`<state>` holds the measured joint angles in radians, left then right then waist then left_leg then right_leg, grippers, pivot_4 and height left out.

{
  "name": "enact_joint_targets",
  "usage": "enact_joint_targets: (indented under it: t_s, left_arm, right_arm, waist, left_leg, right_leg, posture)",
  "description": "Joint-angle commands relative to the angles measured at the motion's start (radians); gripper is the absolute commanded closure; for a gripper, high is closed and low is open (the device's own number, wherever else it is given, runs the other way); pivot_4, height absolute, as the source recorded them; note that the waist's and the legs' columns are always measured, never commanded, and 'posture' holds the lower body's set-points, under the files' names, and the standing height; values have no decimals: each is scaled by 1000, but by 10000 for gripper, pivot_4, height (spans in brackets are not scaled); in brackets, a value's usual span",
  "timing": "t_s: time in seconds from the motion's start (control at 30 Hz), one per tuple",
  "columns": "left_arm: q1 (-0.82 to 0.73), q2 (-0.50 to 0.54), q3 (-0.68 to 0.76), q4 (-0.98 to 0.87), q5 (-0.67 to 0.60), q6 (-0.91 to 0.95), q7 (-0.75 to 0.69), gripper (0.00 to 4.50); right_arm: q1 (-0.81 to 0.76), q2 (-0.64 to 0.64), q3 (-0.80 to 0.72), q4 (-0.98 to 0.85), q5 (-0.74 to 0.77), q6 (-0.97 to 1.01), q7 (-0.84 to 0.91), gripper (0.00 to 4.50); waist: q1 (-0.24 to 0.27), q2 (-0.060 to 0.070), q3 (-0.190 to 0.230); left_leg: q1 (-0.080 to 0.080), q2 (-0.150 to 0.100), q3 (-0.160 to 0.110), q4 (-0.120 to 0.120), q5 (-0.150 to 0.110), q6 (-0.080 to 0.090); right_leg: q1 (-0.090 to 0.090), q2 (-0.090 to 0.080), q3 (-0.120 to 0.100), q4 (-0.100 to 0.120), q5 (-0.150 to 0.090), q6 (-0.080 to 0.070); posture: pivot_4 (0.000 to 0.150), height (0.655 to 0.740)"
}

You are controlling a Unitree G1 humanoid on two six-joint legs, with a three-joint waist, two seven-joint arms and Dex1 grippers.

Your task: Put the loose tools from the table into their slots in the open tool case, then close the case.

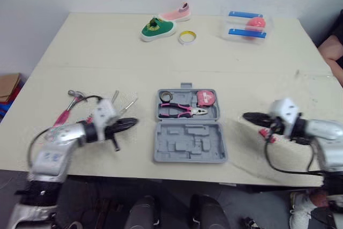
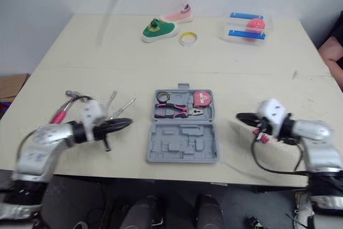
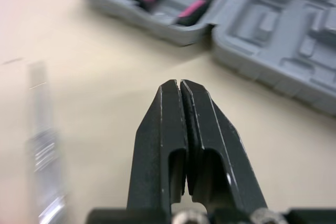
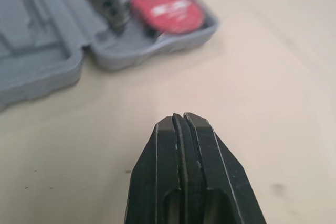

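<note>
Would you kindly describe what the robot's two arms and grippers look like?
Both arms, left arm and right arm, have silver-grey shells with white wrist blocks. The left gripper and right gripper each have two slim black tapered fingers. A black cable loops under the right arm.

Head stereo pair: high, facing fwd & down over whole counter [image 1: 96, 52]; L/R eyes share same scene. Wrist cams: low, v. close above counter, each aimed inward at open tool case [image 1: 190, 132]; case shared w/ head views.
</note>
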<state>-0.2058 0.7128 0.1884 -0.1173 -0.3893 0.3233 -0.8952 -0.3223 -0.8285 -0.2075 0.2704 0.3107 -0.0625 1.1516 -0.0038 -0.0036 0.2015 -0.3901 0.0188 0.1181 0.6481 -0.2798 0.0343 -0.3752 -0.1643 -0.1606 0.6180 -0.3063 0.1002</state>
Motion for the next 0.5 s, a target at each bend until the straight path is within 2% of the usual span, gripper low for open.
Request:
enact_joint_targets:
  t_s: [0.03, 0.07, 0.2, 0.27, 0.3, 0.4, 0.5]
  left_arm:
    - [134, 42, 320, -18, -126, -8, -17, 36682]
    - [178, 71, 417, 19, -128, -14, -18, 32537]
    - [249, 131, 583, 126, -138, -20, -10, 14024]
    - [283, 173, 680, 259, -114, -57, -13, 4652]
    - [296, 195, 704, 323, -97, -84, -19, 188]
    - [304, 267, 739, 536, -56, -173, -15, 188]
    - [299, 308, 734, 668, -25, -236, 2, 188]
  right_arm:
    - [108, -77, -147, -17, 58, -32, 36, 35329]
    - [151, -88, -201, 2, 68, -85, 49, 30932]
    - [231, -109, -291, 77, 71, -198, 58, 10325]
    - [264, -114, -352, 155, 93, -234, 75, 566]
    - [273, -117, -372, 196, 84, -254, 55, 0]
    - [284, -144, -405, 329, 80, -289, 50, 0]
    - [286, -161, -415, 421, 75, -352, 61, 0]
  waist:
    - [0, 0, 0]
    - [1, 0, 0]
    - [2, -1, 1]
    - [1, -1, 1]
    - [0, -1, 1]
    - [-2, -1, 1]
    - [-2, -1, 1]
  left_leg:
    - [0, -1, 0, 0, -2, 1]
    - [0, -1, 0, -1, -3, 1]
    - [0, 0, 2, -2, -5, 1]
    - [0, -1, 3, -1, -10, 1]
    - [0, -1, 3, -1, -10, 2]
    - [0, -1, 3, -2, -11, 2]
    - [0, 1, 2, -3, -12, -1]
  right_leg:
    - [0, -1, 0, -3, 0, 0]
    - [0, -2, 1, -4, 0, 1]
    - [-1, 0, -1, -7, 0, 1]
    - [-1, -2, 0, -7, 2, 4]
    - [-1, -3, 1, -7, 3, 4]
    - [-3, -3, 3, -8, 2, 3]
    - [-4, -3, 3, -8, 1, 1]
  posture:
    - [1500, 7400]
    - [1500, 7400]
    - [1500, 7400]
    - [1500, 7400]
    - [1500, 7400]
    - [1500, 7400]
    - [1500, 7400]
